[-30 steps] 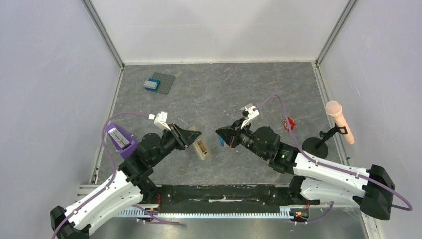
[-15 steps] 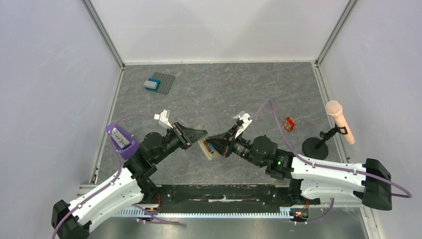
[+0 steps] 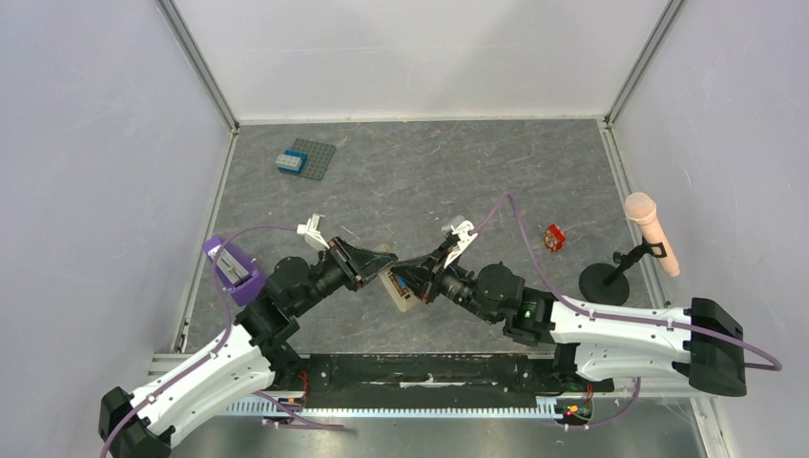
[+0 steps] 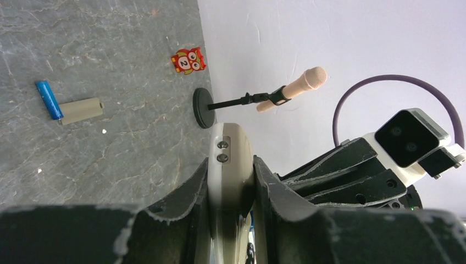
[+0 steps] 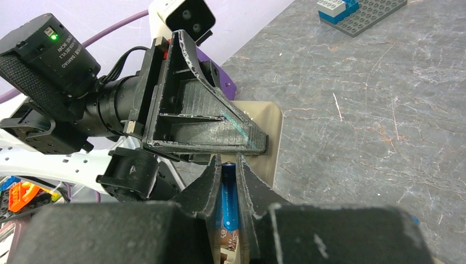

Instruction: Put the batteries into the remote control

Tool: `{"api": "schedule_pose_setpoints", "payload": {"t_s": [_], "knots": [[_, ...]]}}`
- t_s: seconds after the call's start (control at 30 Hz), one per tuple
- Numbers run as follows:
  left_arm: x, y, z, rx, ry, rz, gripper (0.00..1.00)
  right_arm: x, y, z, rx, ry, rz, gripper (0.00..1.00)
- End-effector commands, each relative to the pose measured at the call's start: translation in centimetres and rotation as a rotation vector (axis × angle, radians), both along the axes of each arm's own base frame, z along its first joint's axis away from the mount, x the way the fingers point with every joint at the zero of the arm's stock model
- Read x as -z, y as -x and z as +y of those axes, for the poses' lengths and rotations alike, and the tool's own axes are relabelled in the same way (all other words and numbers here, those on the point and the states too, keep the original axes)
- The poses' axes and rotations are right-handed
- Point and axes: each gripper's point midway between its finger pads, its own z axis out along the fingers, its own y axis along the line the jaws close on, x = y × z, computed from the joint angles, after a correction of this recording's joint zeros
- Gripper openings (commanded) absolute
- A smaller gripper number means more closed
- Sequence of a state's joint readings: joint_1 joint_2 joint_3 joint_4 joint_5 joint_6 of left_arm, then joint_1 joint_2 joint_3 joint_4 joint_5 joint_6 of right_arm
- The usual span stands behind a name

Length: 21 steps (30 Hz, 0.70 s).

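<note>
1. Closest to the near edge of the worktop, the left gripper (image 4: 231, 184) is clamped on the broad faces of a slim off-white rectangular plastic remote control (image 4: 229, 144). It holds the remote control with its battery recess facing up above the near-middle of the grey, pale-veined, stone-look worktop (image 3: 429, 181).
2. Right against it, the right gripper (image 5: 229, 175) is closed on a small blue cylindrical battery (image 5: 228, 204), whose tip is at the remote control's tan face. The two sets of fingers crowd close together.
3. My reading of the risks:
   - A battery that goes in skewed could jam on the lip of the recess or squirt out of the grip.
   - A hard push could twist the remote control in its clamp.
   - The crowded fingers could knock each other.
   - I cannot tell the battery's polarity.
4. Farther out, a second blue cylindrical battery (image 4: 48, 100) lies on the worktop just beside a beige oblong plastic piece (image 4: 81, 110) — probably the cover. Being round, it would roll if an arm brushed it.
5. Toward the right edge lie a small red owl-printed tile (image 4: 188, 60) and a pink-headed toy microphone (image 3: 651, 232) on a black round stand.
6. Near the far left corner, a blue toy brick (image 3: 291, 162) sits on a grey studded plate (image 3: 316, 157). Plain white walls in aluminium rails close the worktop in.
</note>
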<state>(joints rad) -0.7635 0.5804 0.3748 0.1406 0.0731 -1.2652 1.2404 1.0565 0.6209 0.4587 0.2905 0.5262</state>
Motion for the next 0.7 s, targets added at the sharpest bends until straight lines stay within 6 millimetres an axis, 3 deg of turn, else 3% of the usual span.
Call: {"api": "schedule_pose_setpoints", "payload": {"t_s": [0.0, 0.67], "knots": [[-2.4, 0.4, -0.2, 0.019, 0.068, 0.010, 0.02, -2.3, -0.3, 0.3, 0.025, -0.048, -0.053, 0.12], [-2.5, 0.2, 0.3, -0.013, 0.085, 0.017, 0.02, 0.8, 0.3, 0.3, 0.010, 0.026, -0.049, 0.12]]}}
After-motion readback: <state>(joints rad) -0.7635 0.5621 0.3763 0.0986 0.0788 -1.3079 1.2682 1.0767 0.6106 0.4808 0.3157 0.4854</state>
